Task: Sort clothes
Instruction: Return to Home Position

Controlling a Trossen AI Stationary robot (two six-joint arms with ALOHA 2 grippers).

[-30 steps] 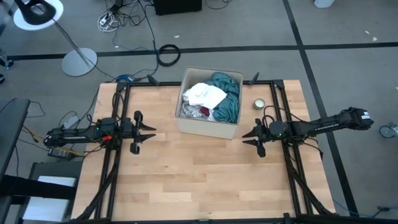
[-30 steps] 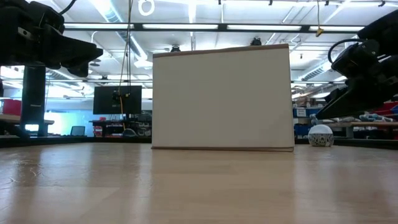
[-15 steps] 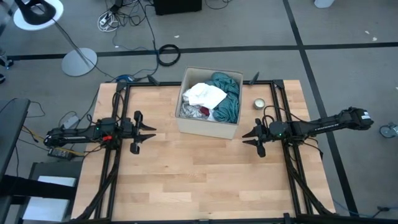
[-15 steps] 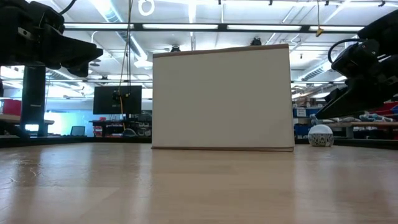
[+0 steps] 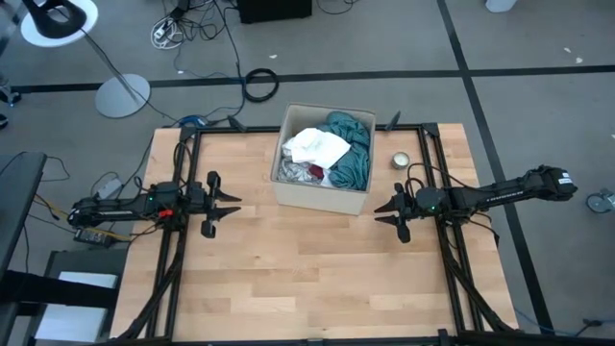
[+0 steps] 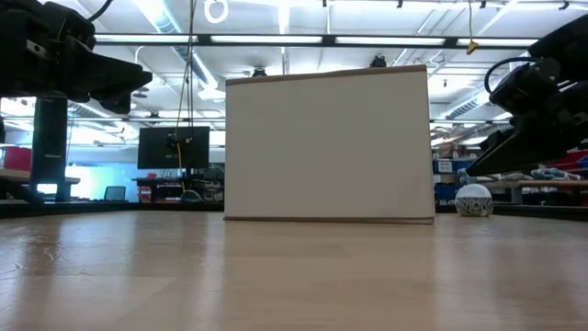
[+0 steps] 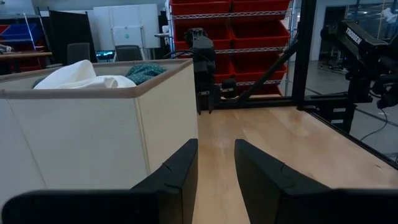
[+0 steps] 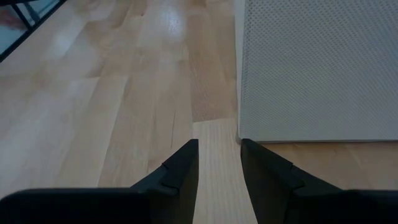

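The clothes lie heaped in a tan box [image 5: 317, 197] at the table's far middle: a white piece [image 5: 315, 145], a teal shirt [image 5: 352, 146] and a patterned piece [image 5: 292, 171]. In the left wrist view the white piece [image 7: 74, 74] and the teal shirt [image 7: 146, 70] rise above the box's rim. My left gripper [image 5: 231, 204] is open at the left of the box, pointing level toward it. My right gripper [image 5: 381, 211] is open by the box's near right corner [image 8: 249, 134], tipped slightly down. Nothing is between either pair of fingers.
A small round metal tin [image 5: 401, 160] stands right of the box, seen too in the low view [image 6: 473, 200]. Black frame rails [image 5: 437, 173] run along the table's left and right sides. Bare wood spreads across the near half of the table [image 5: 307, 279].
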